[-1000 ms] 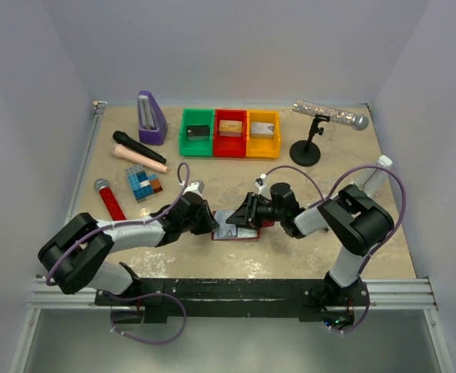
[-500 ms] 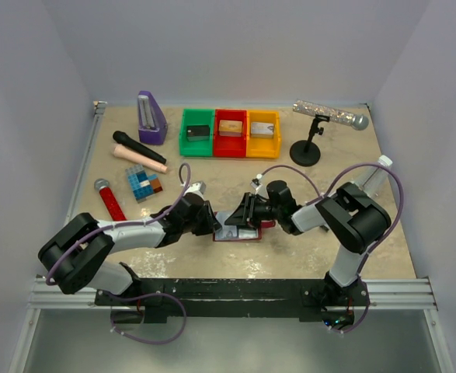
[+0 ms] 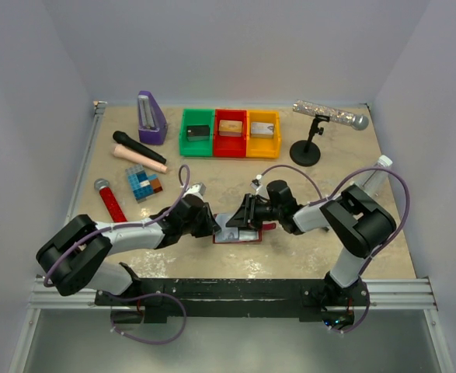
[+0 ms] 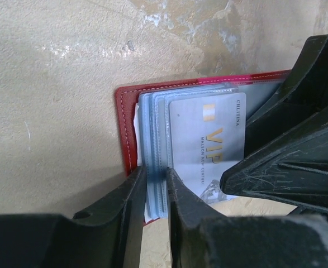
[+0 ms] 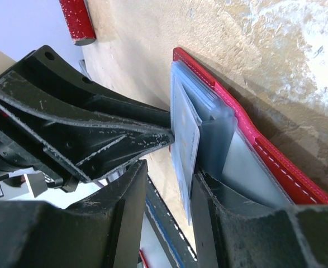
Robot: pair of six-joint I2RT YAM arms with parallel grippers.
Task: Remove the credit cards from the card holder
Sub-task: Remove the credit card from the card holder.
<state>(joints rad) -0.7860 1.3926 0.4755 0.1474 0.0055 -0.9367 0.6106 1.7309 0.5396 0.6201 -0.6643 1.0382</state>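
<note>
The dark red card holder lies open on the table between both arms. In the left wrist view its red cover frames pale blue sleeves and a silvery credit card marked VIP. My left gripper is shut on the near edge of the sleeve stack, at the holder's left side. My right gripper stands open around the edge of that card; the card rests against one finger, with a gap to the other. Other cards are hidden in the sleeves.
Green, red and yellow trays stand at the back. A purple metronome, a black microphone, a red microphone and a tiled block lie left. A microphone stand is at the back right.
My right gripper has edged slightly left over the holder. My left gripper has shifted a little and stays on the holder's left edge.
</note>
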